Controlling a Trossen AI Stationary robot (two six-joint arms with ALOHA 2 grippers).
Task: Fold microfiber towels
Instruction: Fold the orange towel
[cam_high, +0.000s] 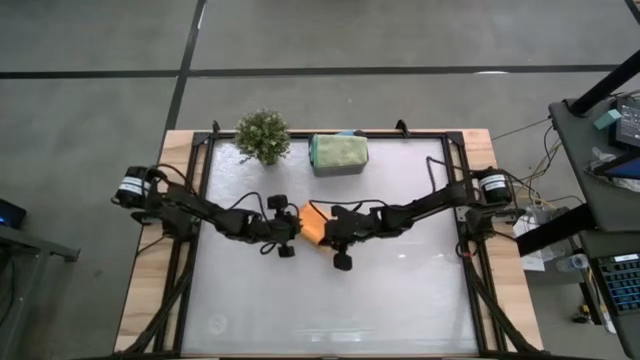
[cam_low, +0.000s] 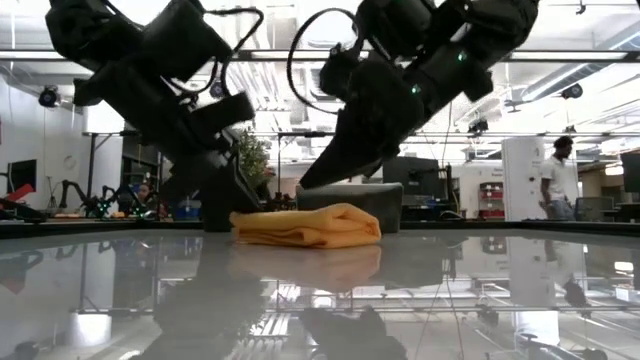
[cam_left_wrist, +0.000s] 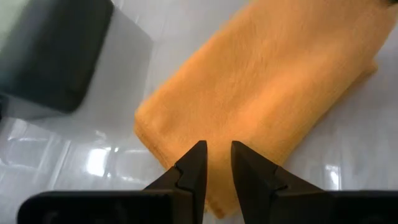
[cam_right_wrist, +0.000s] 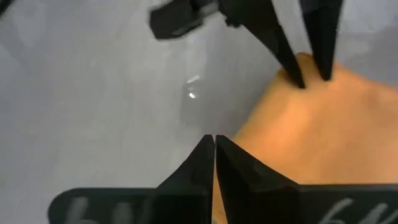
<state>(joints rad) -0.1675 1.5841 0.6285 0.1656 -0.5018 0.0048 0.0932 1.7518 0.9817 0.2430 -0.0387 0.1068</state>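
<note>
Open workshop behind the table: ceiling lights, equipment racks, a person (cam_low: 558, 178) standing far off at the right of the low view. Work surface is a glossy white table top (cam_high: 400, 290) in a dark frame, set on a wooden base.

Orange microfiber towel (cam_high: 312, 224), soft, folded into a thick flat bundle, lies at the centre of the table between the 2 arms. In the low view its layered edges are stacked, with a rounded fold at one end.

Left gripper (cam_high: 292, 228) at the towel's left edge. In the left wrist view its 2 dark fingers (cam_left_wrist: 194, 163) stand a narrow gap apart, tips down on the orange cloth near one edge of the bundle; whether they pinch any fabric cannot be told.

Right gripper (cam_high: 325, 232) at the towel's right side. In the right wrist view its fingers are pressed tight together, clenched on nothing visible, tips at the border where orange cloth meets bare table.

Back edge of the table: small grey rectangular bin (cam_high: 339, 166) holding a folded light green towel (cam_high: 338, 150), with a bit of teal-blue cloth showing at its far side. Small green potted plant (cam_high: 263, 135) just left of the bin.
</note>
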